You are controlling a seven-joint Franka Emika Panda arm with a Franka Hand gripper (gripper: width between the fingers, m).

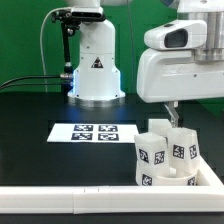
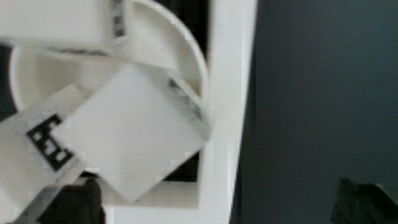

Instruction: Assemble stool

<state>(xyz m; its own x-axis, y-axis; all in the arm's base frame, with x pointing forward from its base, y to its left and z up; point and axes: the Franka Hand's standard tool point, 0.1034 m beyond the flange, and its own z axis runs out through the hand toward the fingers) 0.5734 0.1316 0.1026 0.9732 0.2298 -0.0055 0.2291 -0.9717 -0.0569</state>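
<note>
Three white tagged legs (image 1: pixel 168 148) stand on the stool seat (image 1: pixel 170 180) at the exterior view's lower right, against a white rail (image 1: pixel 60 203) on the dark worktop (image 1: pixel 40 120). Fingers (image 1: pixel 172 116) hover above; they're spread wide. Descend squarely, gripping one leg.

The Panda arm (image 1: pixel 185 60) is reaching down from the exterior view's upper right, wrist pointing straight down over the stool legs (image 1: pixel 165 152). Its gripper (image 1: pixel 171 114) is hanging just above them, and the fingers (image 2: pixel 71 200) are sitting wide apart.
</note>
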